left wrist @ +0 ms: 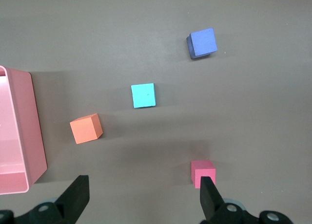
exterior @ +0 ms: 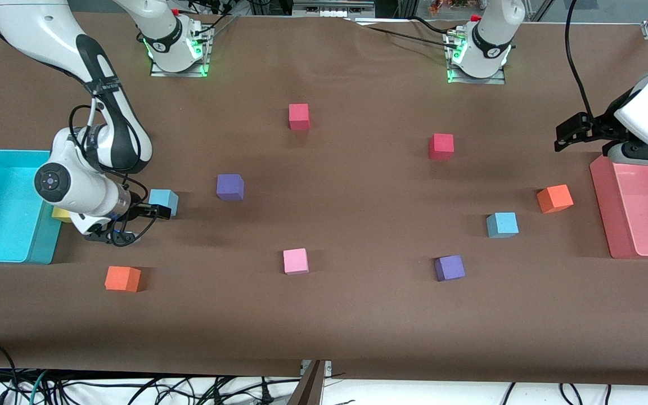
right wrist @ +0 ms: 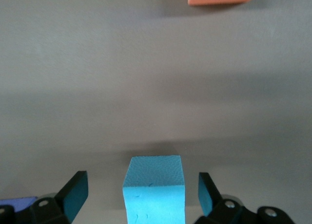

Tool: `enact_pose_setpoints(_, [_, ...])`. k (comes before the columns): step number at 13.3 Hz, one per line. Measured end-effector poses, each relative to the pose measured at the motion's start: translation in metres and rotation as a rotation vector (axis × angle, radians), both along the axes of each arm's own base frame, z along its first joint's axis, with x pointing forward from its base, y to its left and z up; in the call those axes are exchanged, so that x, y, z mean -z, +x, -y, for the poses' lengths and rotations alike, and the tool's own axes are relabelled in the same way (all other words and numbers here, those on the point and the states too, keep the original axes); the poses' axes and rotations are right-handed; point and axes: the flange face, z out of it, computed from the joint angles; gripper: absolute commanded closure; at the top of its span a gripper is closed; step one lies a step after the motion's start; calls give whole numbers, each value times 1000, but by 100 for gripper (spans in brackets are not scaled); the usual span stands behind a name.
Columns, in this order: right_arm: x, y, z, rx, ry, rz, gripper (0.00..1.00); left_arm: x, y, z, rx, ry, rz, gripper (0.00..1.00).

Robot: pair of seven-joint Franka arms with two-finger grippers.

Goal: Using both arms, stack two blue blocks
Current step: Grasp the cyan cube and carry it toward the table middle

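Observation:
One blue block (exterior: 163,201) sits toward the right arm's end of the table, near the cyan bin. My right gripper (exterior: 157,212) is low at this block and open. In the right wrist view the blue block (right wrist: 155,190) stands between the two fingers of the right gripper (right wrist: 141,187), with a gap on each side. The other blue block (exterior: 502,224) lies toward the left arm's end, beside an orange cube. My left gripper (exterior: 565,134) hangs open and empty above the table by the pink bin. The left wrist view shows that blue block (left wrist: 143,95) well away from the left gripper (left wrist: 144,186).
A cyan bin (exterior: 43,247) stands at the right arm's end and a pink bin (exterior: 602,208) at the left arm's end. Two purple cubes (exterior: 230,187) (exterior: 449,268), two red (exterior: 299,116) (exterior: 441,146), two orange (exterior: 122,278) (exterior: 554,198), one pink (exterior: 296,261) and a part-hidden yellow cube (exterior: 61,214) lie scattered.

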Motion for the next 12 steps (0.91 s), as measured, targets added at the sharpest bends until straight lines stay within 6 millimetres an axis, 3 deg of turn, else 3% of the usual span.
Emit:
enact_pose_setpoints(8, [30, -26, 3, 24, -8, -60, 2, 0, 0, 0, 0, 0, 0, 0])
enact_pose_setpoints(9, [32, -28, 4, 25, -9, -67, 7, 0, 0, 0, 0, 0, 0, 0])
enact_pose_setpoints(11, [35, -31, 5, 26, -10, -76, 26, 0, 0, 0, 0, 0, 0, 0])
enact_pose_setpoints(12, [36, -32, 6, 27, -10, -81, 43, 0, 0, 0, 0, 0, 0, 0])
